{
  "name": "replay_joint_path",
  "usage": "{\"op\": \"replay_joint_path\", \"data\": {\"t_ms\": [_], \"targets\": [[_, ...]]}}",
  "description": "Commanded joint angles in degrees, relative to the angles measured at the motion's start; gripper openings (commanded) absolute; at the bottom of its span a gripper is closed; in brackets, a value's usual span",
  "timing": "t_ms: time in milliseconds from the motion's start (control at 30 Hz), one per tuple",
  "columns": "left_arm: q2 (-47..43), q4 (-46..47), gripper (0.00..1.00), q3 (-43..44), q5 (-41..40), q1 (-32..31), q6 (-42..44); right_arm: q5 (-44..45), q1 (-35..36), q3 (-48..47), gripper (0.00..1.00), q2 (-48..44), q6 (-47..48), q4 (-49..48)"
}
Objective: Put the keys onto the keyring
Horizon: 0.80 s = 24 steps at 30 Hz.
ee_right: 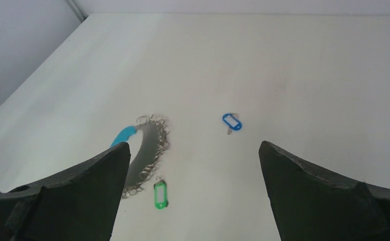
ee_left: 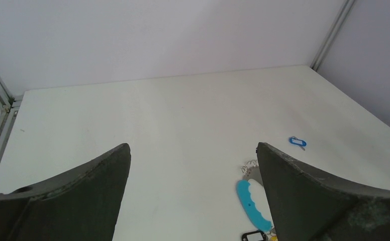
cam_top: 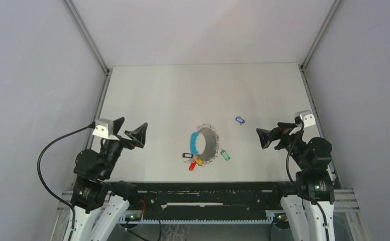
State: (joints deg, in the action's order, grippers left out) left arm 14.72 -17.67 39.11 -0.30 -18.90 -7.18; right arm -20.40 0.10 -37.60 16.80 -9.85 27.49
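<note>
The keyring (cam_top: 206, 144) lies flat at the table's middle, a grey hoop with a light-blue sleeve (cam_top: 197, 143) on its left arc and silver links round it. It also shows in the right wrist view (ee_right: 148, 148) and in the left wrist view (ee_left: 252, 198). A green key (cam_top: 225, 155) (ee_right: 160, 194) lies just right of it. Black (cam_top: 187, 155) (ee_left: 253, 235), yellow (cam_top: 198, 161) and red (cam_top: 192, 165) keys cluster at its near edge. A blue key (cam_top: 239, 120) (ee_right: 231, 122) (ee_left: 297, 142) lies apart, farther back right. My left gripper (cam_top: 131, 129) and right gripper (cam_top: 267, 136) are open, empty, well away from it.
The white table (cam_top: 173, 95) is bounded by grey walls with metal rails at the left (cam_top: 101, 100) and right (cam_top: 311, 100) edges. A black rail (cam_top: 208, 193) runs along the near edge between the arm bases.
</note>
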Motion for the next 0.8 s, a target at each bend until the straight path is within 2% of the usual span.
{"op": "replay_joint_path", "data": {"t_ms": [0, 233, 400, 500, 633, 767], "targets": [[-0.7, -1.0, 1.00, 2.5, -0.9, -0.3, -1.7, -8.8, -0.1, -3.1, 1.00, 4.4, -0.8, 1.4], [0.9, -2.0, 1.00, 1.5, 1.6, -0.6, -4.2, -13.1, 1.7, -1.6, 1.00, 10.1, -4.2, -0.8], [2.7, -2.5, 1.00, 1.3, 4.6, -0.6, -7.0, -13.4, 7.5, 1.5, 1.00, 16.3, -7.0, -4.5], [3.5, -2.0, 1.00, -0.3, 5.6, -0.7, -8.8, -9.0, 13.2, 2.1, 1.00, 20.3, -7.4, -5.2], [5.3, -1.3, 1.00, -1.7, 7.6, -0.9, -11.6, 1.4, 22.9, 2.1, 1.00, 24.8, -5.7, -5.0], [6.3, 2.2, 1.00, -4.5, 12.1, -1.1, -15.2, 6.6, 31.0, 1.9, 0.91, 31.5, -6.9, -6.5]]}}
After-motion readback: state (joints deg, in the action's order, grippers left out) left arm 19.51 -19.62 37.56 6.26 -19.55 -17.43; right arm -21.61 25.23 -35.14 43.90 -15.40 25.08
